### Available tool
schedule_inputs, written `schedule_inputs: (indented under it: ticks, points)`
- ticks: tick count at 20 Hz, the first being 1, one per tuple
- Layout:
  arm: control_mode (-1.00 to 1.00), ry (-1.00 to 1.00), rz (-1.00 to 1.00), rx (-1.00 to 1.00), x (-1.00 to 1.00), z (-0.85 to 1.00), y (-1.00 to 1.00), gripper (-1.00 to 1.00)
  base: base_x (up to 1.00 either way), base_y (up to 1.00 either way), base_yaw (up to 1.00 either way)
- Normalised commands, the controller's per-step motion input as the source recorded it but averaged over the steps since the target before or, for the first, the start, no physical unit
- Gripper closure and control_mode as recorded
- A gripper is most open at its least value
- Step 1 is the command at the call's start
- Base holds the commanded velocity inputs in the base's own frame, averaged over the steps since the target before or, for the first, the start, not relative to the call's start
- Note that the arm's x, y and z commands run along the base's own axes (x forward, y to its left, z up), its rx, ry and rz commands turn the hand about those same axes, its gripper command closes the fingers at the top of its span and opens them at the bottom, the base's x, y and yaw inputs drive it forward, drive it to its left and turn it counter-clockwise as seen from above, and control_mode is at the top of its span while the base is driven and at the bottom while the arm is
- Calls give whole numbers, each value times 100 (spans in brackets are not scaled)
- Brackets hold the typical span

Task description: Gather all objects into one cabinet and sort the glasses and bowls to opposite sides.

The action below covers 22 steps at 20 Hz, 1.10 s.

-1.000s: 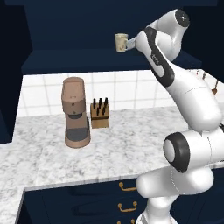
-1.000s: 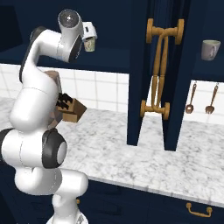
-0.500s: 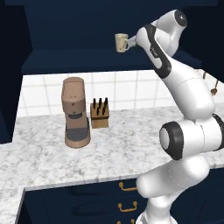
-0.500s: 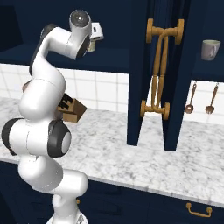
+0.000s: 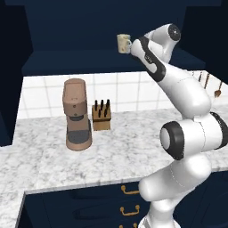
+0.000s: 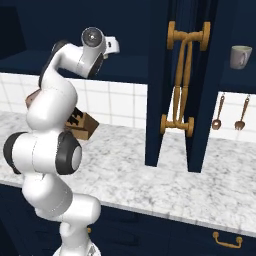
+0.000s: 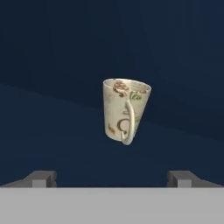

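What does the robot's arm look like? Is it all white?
Mostly white. The arm is made of smooth, rounded white sections with dark, nearly black bands and round caps at the joints. No loose cables show. At its end, the gripper has two small, blocky grey finger tips.

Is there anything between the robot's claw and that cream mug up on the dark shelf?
Nothing visible. In the hand view the gripper is open, its fingertips wide apart, and the cream mug stands straight ahead, handle toward the camera, with bare dark shelf between them.
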Motion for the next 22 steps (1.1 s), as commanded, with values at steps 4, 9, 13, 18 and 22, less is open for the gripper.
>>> schedule_inputs:
  ticks: [4,9,13,18,22]
  points:
    - [-100,12,0,0,22,0,0,-100,0,0,0]
    - [-100,19,0,0,61,1,0,-100,0,0,0]
    - [-100,10,0,0,22,0,0,-100,0,0,0]
    - [-100,2,0,0,43,-1,0,-100,0,0,0]
    - [-100,-1,0,0,27,-5,0,-100,0,0,0]
